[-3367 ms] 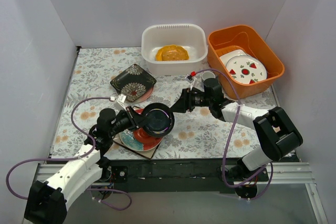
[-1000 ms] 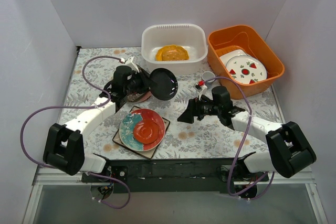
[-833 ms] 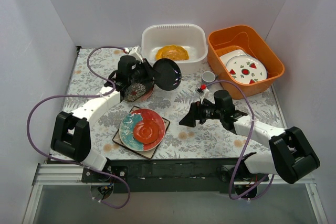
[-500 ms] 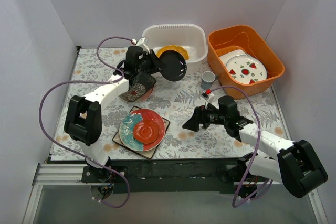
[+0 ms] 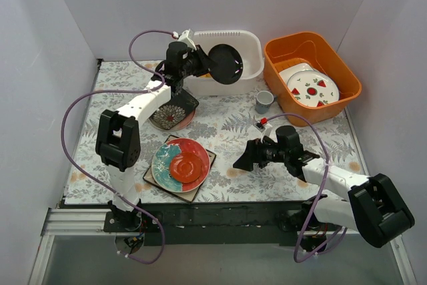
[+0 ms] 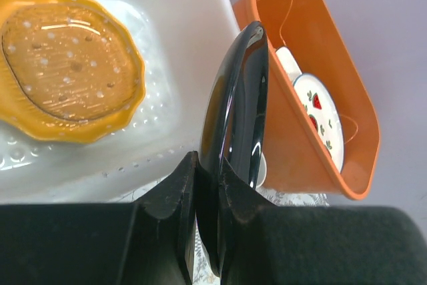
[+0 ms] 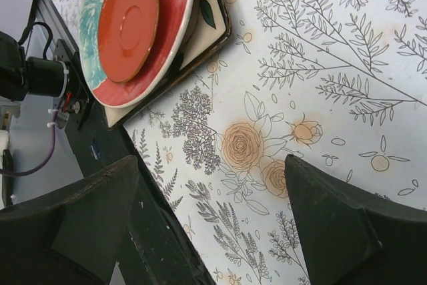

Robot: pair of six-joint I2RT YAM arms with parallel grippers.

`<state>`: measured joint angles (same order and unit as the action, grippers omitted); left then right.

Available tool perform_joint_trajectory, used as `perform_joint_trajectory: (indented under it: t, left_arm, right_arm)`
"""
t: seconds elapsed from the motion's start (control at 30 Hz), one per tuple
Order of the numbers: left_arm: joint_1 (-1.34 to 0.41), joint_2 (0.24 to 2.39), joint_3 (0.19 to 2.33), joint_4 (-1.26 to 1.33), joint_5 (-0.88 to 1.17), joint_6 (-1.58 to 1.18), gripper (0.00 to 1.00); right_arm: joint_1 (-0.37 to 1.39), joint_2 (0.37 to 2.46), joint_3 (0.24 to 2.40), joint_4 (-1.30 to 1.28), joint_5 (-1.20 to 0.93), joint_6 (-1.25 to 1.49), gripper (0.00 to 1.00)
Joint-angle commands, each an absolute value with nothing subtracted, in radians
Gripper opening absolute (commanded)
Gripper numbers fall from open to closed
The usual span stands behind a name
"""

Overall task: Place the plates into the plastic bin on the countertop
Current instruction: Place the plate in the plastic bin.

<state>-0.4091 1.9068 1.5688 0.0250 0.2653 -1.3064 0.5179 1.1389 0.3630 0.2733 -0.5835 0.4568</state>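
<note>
Two fingers [image 6: 167, 201] astride dark plate [image 6: 239, 98]

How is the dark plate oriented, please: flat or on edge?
On edge: the left claw holds the dark plate upright by its rim.

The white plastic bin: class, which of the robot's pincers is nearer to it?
Left. The left pincer holds the dark plate right at the bin; the right pincer hovers open above the countertop, well short of it.
</note>
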Motion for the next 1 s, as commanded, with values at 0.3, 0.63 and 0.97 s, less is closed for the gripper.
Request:
perform_joint_trajectory:
  t: [0.3, 0.63, 0.97]
  left_arm:
    - [-0.371, 2.048, 1.816, 0.008, 0.226, -1.308, 0.00]
    - [-0.367, 2.206, 2.038, -0.071, 0.173, -1.301, 0.00]
    - [-0.365, 2.312, 2.117, -0.023, 0.158, -1.302, 0.00]
  right_arm:
    - [0.517, 1.293, 0.448, 0.368, -0.695, 0.428, 0.96]
    - [0.515, 1.330, 0.449, 0.397, -0.735, 0.425, 0.97]
    - [0.515, 1.284, 0.422, 0.377, -0.715, 0.422, 0.97]
